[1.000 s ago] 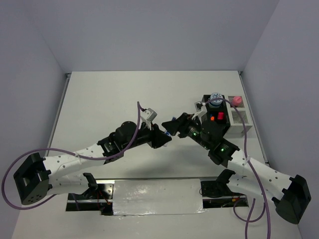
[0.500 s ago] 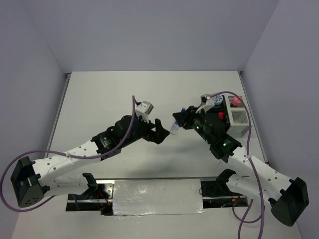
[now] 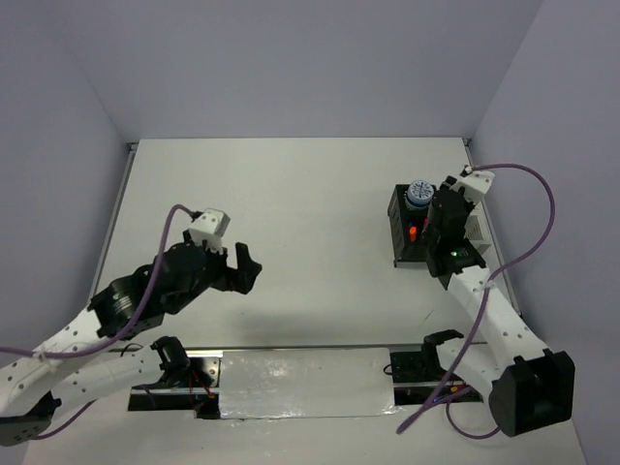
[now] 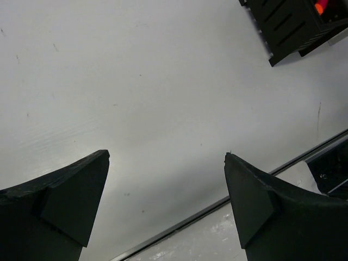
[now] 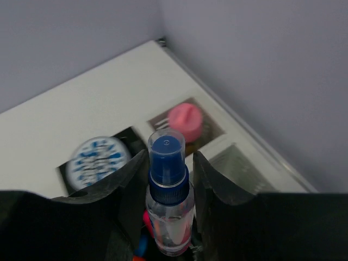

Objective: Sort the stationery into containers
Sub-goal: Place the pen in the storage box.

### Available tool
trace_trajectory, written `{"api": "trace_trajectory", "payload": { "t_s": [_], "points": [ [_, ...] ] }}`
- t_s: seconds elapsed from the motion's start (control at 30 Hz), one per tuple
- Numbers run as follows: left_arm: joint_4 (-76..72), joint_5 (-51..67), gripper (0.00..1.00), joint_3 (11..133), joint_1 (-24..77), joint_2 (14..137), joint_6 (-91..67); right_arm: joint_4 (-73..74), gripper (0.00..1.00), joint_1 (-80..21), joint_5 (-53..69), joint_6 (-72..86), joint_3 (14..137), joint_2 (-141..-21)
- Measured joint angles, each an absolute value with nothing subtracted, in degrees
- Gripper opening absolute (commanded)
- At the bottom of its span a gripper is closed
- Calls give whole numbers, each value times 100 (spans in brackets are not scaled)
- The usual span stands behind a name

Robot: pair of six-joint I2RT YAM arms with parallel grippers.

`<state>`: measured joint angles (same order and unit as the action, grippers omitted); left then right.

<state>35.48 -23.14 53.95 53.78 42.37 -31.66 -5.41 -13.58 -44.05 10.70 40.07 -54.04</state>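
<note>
- The left gripper (image 3: 242, 266) hangs released over the bare white tabletop (image 3: 291, 194), well apart from the containers. Its wrist view shows both black fingers (image 4: 60, 201) spread wide with nothing between them.
- That wrist view also catches a corner of the black mesh box-shaped organiser (image 4: 288, 24) at its upper right edge, with an orange cap (image 4: 322, 6) just showing inside.
- From above, the right arm covers much of the organiser, so what its gripper carries is hidden. Only the round blue-white patterned roll (image 3: 418, 192) in the far compartment and the orange cap beside the arm are plain.
- The right wrist view supplies the rest. The right gripper (image 5: 168, 182) is clenched on a clear blue-capped tube (image 5: 167, 217), upright over the organiser. I cannot tell whether its base rests inside.
- Behind the tube, this view shows the roll at left and a pink cap (image 5: 185, 120) standing in a compartment at right. The white holder with square compartments (image 5: 239, 163) is just beside it.
</note>
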Motion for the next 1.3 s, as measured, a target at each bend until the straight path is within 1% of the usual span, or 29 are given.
{"api": "trace_trajectory", "payload": {
  "t_s": [0.13,0.2,0.37,0.53,0.67,0.73,0.8,0.83,0.87,0.9,0.93,0.97,1.03,1.07,1.2,1.3],
  "points": [
    [3717,-2307,99,5137,5378,3409,-3089,-537,0,-735,-4842,1048,4018,-5826],
    [3745,-2307,99,5129,5378,3240,-3026,-537,0,-499,-4971,1061,4018,-5889],
    [3739,-2132,99,5122,5378,3500,-2939,-709,0,14,-4932,1173,4018,-5948],
    [3741,-1920,99,5113,5378,3865,-2840,-801,0,329,-4799,1275,4018,-6296],
    [3734,-1811,99,5059,5378,3774,-2832,-878,5,392,-4569,1313,4018,-6521],
    [3734,-1763,99,5043,5378,3658,-2818,-1022,10,440,-4355,1317,4016,-6576],
    [3721,-1712,99,5035,5378,3562,-2808,-1118,28,456,-4226,1317,4016,-6611],
    [3721,-1671,99,5033,5378,3511,-2779,-1133,43,456,-4174,1319,4016,-6637],
    [3717,-1647,99,5028,5378,3454,-2735,-1138,72,456,-4143,1326,4016,-6659],
    [3701,-1623,99,5026,5378,3406,-2720,-1131,78,456,-4119,1356,4016,-6683],
    [3691,-1616,99,5026,5378,3363,-2711,-1114,81,456,-4110,1361,4018,-6696],
    [3684,-1614,99,5026,5378,3330,-2707,-1094,89,456,-4108,1398,4018,-6696],
    [3682,-1614,99,5024,5378,3282,-2705,-1083,98,456,-4110,1437,4021,-6696],
    [3684,-1614,99,5024,5378,3271,-2705,-1052,99,456,-4108,1455,4023,-6696],
    [3686,-1647,99,5026,5378,3234,-2716,-808,100,416,-4091,1498,4117,-6678],
    [3721,-1925,99,5026,5378,3251,-2803,-360,100,261,-3938,1527,4296,-6458]
  ]
}}
